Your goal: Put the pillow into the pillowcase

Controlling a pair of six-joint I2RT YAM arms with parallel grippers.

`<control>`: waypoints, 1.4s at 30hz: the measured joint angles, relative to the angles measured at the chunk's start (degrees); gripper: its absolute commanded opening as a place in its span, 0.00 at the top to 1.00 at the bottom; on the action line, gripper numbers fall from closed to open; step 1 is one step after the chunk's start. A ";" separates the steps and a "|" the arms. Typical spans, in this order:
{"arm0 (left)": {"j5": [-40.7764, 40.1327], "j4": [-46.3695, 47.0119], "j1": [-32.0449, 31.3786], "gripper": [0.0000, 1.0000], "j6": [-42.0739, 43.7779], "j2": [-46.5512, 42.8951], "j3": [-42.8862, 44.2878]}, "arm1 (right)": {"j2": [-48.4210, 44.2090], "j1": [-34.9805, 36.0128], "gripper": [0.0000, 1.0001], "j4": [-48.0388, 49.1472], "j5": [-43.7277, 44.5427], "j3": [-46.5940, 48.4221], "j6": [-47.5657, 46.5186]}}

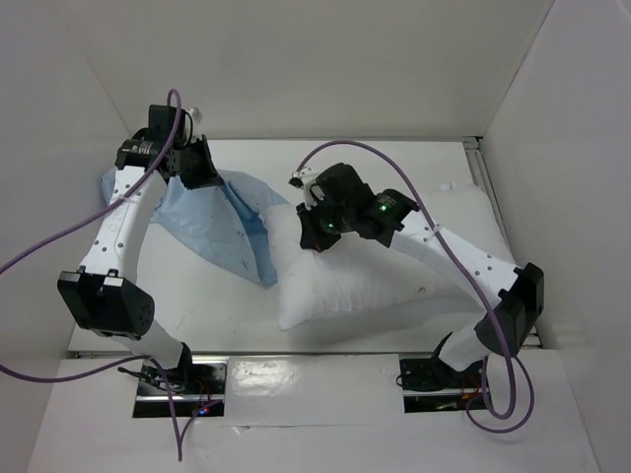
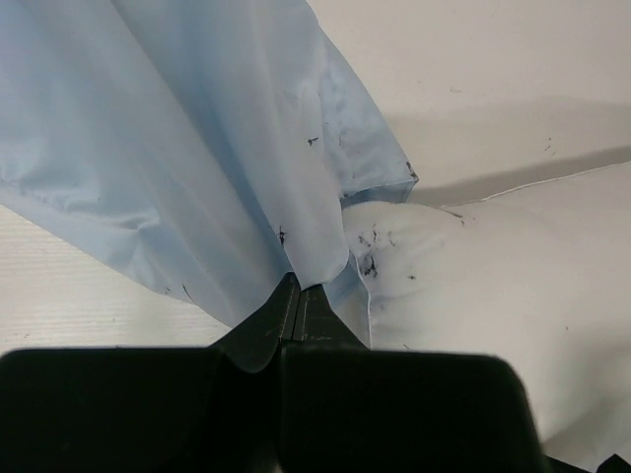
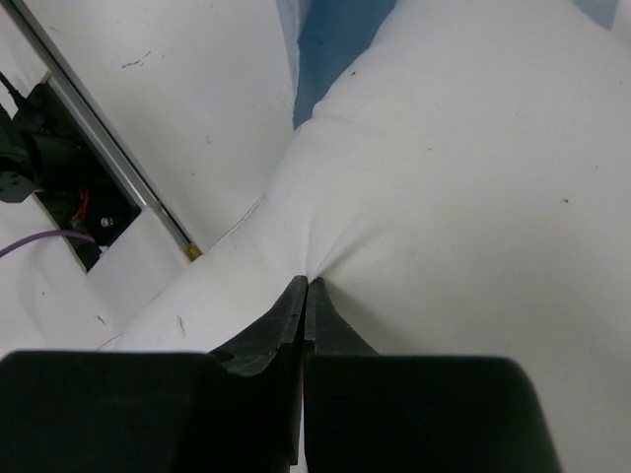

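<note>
The white pillow (image 1: pixel 365 271) lies across the middle and right of the table. Its left end sits at the mouth of the light blue pillowcase (image 1: pixel 212 227), which is spread to the left. My left gripper (image 1: pixel 202 169) is shut on the pillowcase's edge and holds it raised; in the left wrist view the blue cloth (image 2: pixel 197 168) drapes from the closed left gripper (image 2: pixel 299 286), with the pillow's speckled corner (image 2: pixel 473 276) beside it. My right gripper (image 1: pixel 317 229) is shut on a pinch of pillow fabric (image 3: pixel 463 197), puckered at the right gripper's tips (image 3: pixel 306 283).
White enclosure walls stand at the back and both sides. A metal rail (image 1: pixel 483 172) runs along the table's right edge. The arm bases (image 1: pixel 439 379) and cables sit at the near edge. A table edge with a metal strip (image 3: pixel 108 148) shows in the right wrist view.
</note>
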 measured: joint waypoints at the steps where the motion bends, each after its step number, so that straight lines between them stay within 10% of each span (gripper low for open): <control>1: 0.00 0.02 0.09 1.00 0.00 0.00 0.00 | -0.57 0.02 1.00 -0.50 0.00 0.00 0.17; 17: 0.02 0.83 0.52 1.00 0.04 -2.78 -3.06 | 1.62 6.12 1.00 -0.55 -0.70 -2.49 2.14; 42: -0.63 -1.14 0.50 1.00 0.63 -12.68 -11.26 | 20.15 0.59 1.00 2.29 11.43 21.03 3.34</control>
